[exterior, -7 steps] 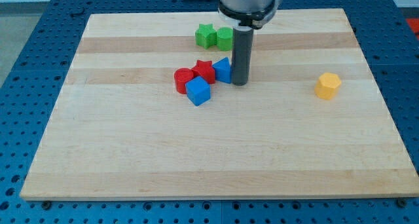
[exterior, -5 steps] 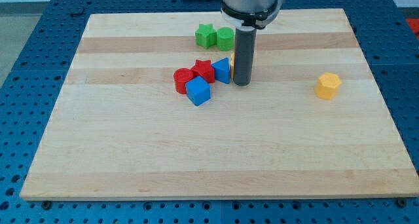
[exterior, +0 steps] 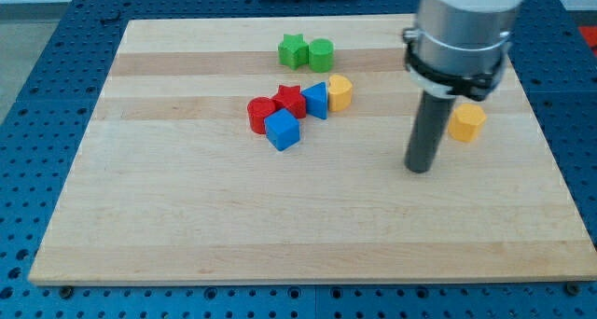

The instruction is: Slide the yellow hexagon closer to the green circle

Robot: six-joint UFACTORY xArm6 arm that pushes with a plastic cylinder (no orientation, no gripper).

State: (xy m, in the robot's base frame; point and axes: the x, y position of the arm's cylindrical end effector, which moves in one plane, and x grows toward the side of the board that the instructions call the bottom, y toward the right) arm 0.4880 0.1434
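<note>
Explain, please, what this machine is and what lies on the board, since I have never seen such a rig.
It is a robot arm that ends in a plain dark rod, not a hand. It holds nothing; my tip slides over the wooden board and pushes blocks. There is one camera view, looking down at the board from its near side. Near the view's top sit a green star and a green circle, touching. Below them cluster a red cylinder, a red star, a blue cube, a blue triangle and a yellow block. The yellow hexagon sits alone at the view's right; my tip is just left of and below it.
</note>
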